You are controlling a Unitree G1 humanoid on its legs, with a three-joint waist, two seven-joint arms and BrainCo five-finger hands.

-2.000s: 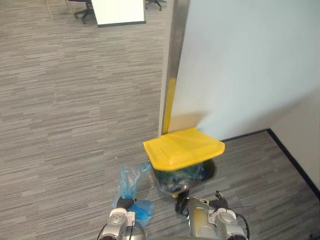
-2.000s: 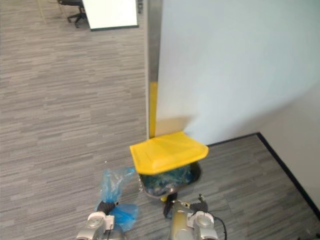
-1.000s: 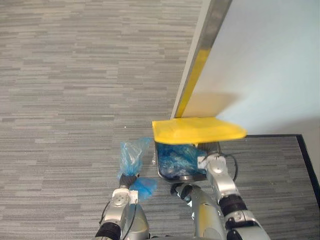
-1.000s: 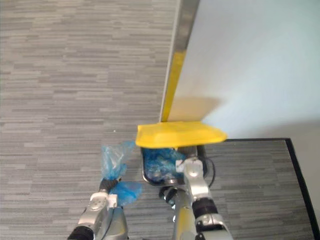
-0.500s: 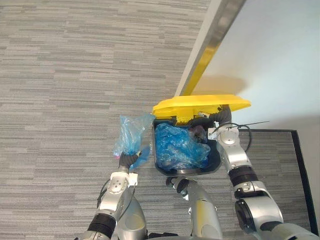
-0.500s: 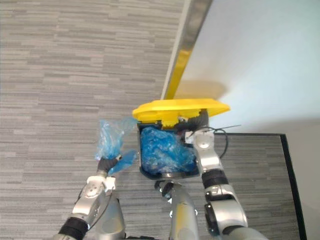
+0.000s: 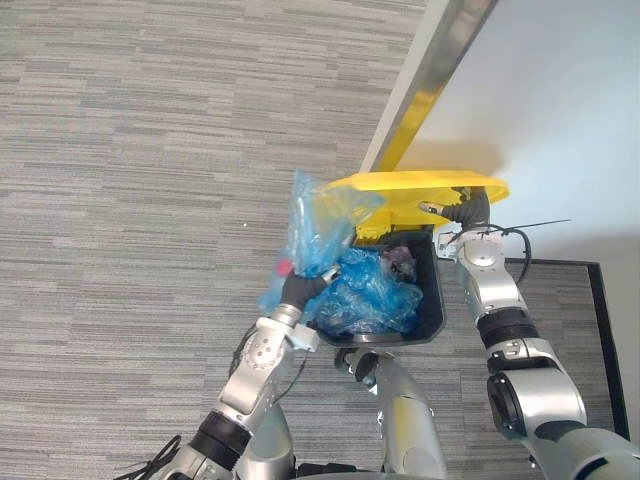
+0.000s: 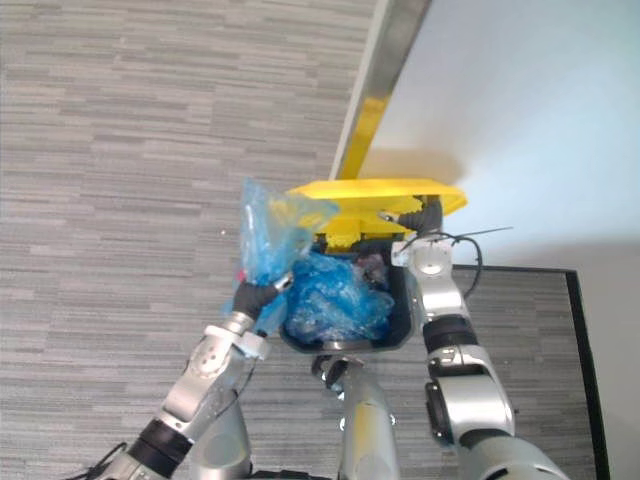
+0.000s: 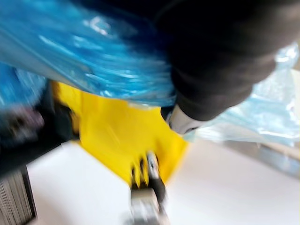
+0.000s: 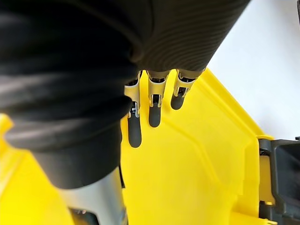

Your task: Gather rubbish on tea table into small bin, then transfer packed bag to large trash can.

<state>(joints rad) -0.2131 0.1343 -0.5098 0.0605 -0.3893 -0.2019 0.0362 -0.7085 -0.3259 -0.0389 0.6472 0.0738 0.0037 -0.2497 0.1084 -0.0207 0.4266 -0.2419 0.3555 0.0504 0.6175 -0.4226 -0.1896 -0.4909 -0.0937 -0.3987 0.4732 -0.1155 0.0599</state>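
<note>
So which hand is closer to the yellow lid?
Right. The right hand is against the lid, under it; the left hand, gripping the bag, is lower, beside the bin.

You have a translucent blue plastic rubbish bag (image 7: 318, 225), a bright yellow plastic lid (image 7: 420, 190) and a black plastic trash can (image 7: 438, 310) holding crinkled blue film (image 7: 365, 295). The carpet floor (image 7: 140, 150) is grey with fine streaks; the wall (image 7: 570, 90) is pale bluish-white.

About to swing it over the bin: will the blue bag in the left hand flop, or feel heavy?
Probably floppy: the blue bag is thin crinkled film, bunched at the neck in the left hand. Likely light, since it looks puffed with air, not sagging. It may snag the yellow lid beside it.
</note>
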